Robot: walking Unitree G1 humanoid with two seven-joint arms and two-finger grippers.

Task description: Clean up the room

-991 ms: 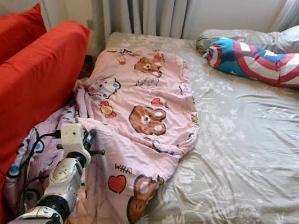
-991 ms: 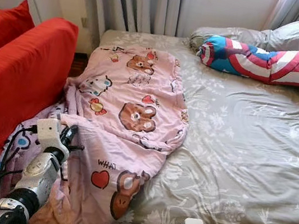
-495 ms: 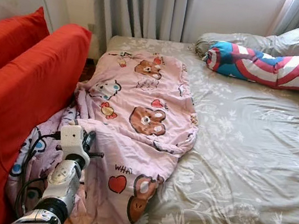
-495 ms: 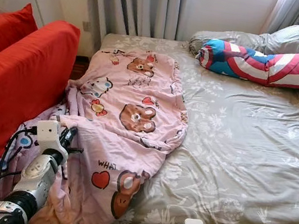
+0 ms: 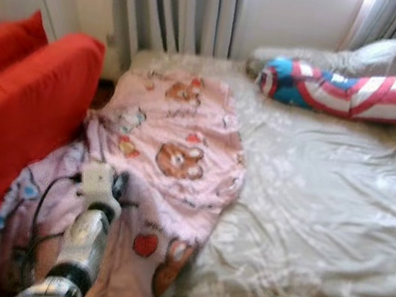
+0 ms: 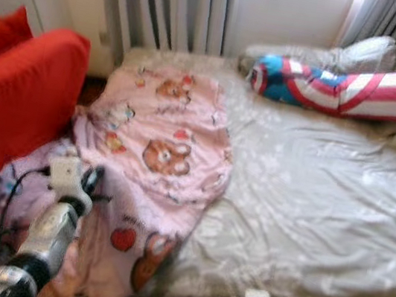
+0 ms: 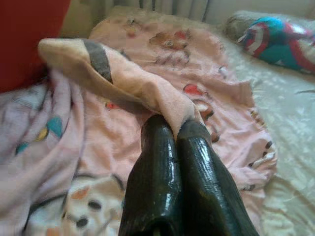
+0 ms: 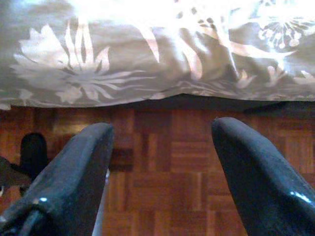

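Left gripper (image 7: 183, 129) pinches a fold of pink blanket (image 5: 184, 142), tented just beyond its fingertips, likely for pulling it straight on the bed (image 5: 327, 191); right gripper (image 8: 160, 147) hangs spread over wood floor (image 8: 162, 162) below the sheet edge

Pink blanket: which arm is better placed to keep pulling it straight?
Left. The left gripper is shut on a fold of the pink blanket; the right gripper hangs open over the wooden floor by the bed's edge.
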